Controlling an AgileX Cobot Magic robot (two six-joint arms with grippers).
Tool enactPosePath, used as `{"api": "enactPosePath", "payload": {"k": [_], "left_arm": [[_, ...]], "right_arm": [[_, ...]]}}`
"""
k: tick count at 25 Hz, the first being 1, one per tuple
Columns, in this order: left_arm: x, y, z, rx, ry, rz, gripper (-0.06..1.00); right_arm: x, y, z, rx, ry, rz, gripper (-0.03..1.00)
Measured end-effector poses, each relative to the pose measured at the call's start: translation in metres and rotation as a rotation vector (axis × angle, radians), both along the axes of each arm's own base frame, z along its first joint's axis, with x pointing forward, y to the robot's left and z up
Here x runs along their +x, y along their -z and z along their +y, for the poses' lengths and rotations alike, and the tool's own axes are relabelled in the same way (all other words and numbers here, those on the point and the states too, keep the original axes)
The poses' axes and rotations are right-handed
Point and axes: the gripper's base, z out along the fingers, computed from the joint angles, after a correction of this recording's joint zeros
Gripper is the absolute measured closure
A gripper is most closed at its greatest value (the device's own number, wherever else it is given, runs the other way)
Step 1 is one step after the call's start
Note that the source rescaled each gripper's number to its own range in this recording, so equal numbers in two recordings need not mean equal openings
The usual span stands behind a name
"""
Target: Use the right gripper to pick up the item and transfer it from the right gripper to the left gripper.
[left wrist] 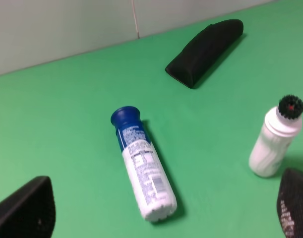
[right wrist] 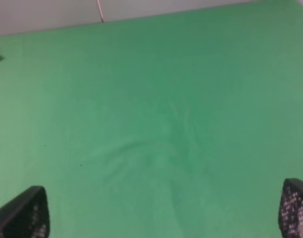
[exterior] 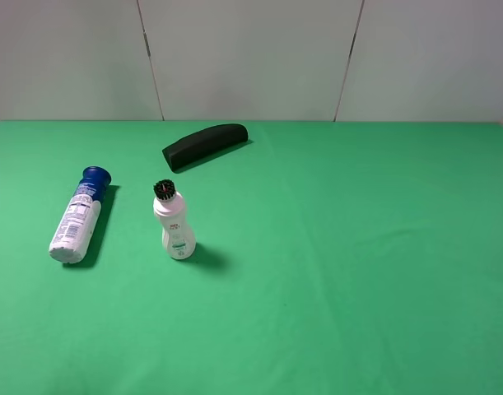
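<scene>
Three items sit on the green cloth. A small white bottle (exterior: 174,224) with a black bristly cap stands upright left of centre. It also shows in the left wrist view (left wrist: 272,146). A white can (exterior: 77,219) with a blue cap lies on its side at the left (left wrist: 144,173). A black curved case (exterior: 206,144) lies behind them (left wrist: 206,49). Neither gripper shows in the high view. My left gripper (left wrist: 158,227) is open and empty, with the can and bottle in front of it. My right gripper (right wrist: 159,218) is open and empty over bare cloth.
The green cloth (exterior: 358,271) covers the whole table and has slight wrinkles on the right side (right wrist: 156,144). A pale panelled wall (exterior: 251,58) stands along the far edge.
</scene>
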Motion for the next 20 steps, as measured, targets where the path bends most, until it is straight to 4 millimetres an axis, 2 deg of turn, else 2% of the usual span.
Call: {"api": "enactPosePath", "payload": {"k": [12,16,20], "left_arm": [[-0.019,0.021,0.0,-0.015,-0.006,0.318,0.17],[-0.026,0.025,0.0,-0.035,-0.018,0.304,0.17],[-0.037,0.045,0.0,-0.068,-0.006,0.258,0.17]], "right_arm": [[0.0,0.0,0.0,0.0,0.0,0.0,-0.03],[0.0,0.0,0.0,0.0,0.0,0.001,-0.03],[0.0,0.0,0.0,0.0,0.0,0.001,-0.03]]}}
